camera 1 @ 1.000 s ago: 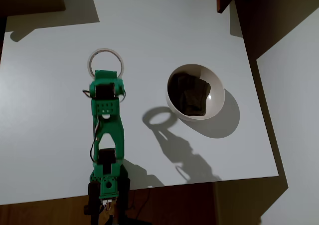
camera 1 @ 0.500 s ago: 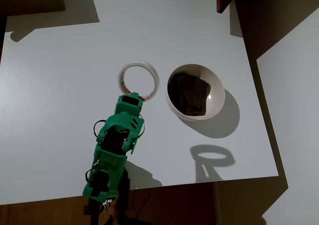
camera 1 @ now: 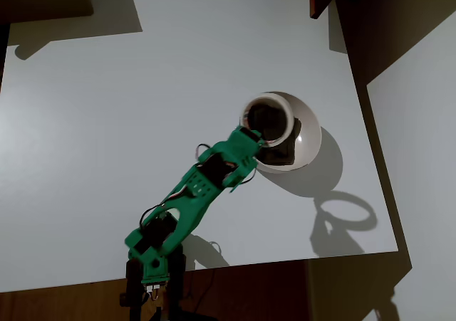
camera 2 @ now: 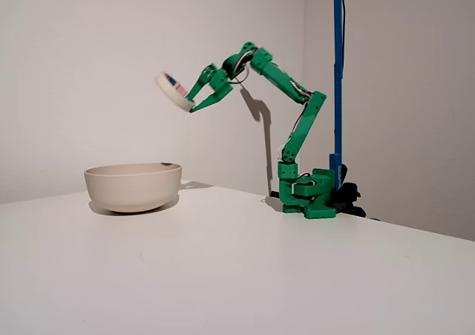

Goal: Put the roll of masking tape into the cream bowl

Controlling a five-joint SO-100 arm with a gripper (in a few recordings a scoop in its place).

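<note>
Cream bowl (camera 2: 133, 186) sits on the white surface (camera 2: 245, 268), well below my claw (camera 2: 194, 97) and a little to its left in the fixed view. At my fingertips the roll of masking tape (camera 2: 174, 91) is pinched by its rim, tilted, high in the air. From overhead, the roll of masking tape (camera 1: 267, 119) lies just beyond my claw (camera 1: 258, 137), over the bowl's (camera 1: 308, 137) far-left part. I judge the lift and carry done. Lowering and letting go remain; the roll is not yet in the bowl. My green arm (camera 2: 286, 82) stretches away to the right.
</note>
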